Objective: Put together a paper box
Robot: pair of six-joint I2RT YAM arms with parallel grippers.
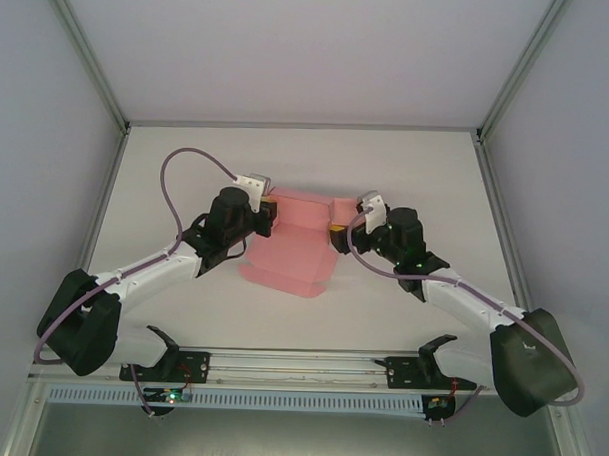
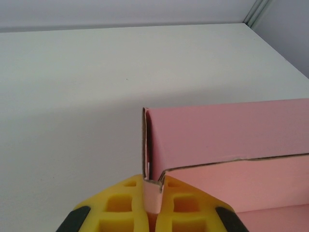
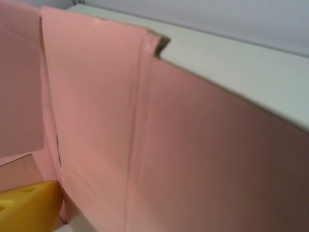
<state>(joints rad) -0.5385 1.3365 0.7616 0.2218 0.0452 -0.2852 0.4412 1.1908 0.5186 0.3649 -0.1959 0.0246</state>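
The pink paper box [image 1: 289,252] lies mid-table, partly folded: a flat panel toward me and raised walls at the back. My left gripper [image 1: 269,211] is at the box's back left corner. In the left wrist view its yellow fingers [image 2: 125,203] are shut on a small pink flap at that corner, under the upright wall [image 2: 222,140]. My right gripper [image 1: 336,232] is at the back right end. A pink wall [image 3: 193,145] stands close before its camera. One yellow finger [image 3: 29,205] shows far to the left, well off centre; the wall hides the other.
The white table [image 1: 187,164] is ringed by an aluminium frame with pale side walls. A rail with two black brackets [image 1: 165,343] runs along the near edge between the arm bases. Purple cables loop off both arms.
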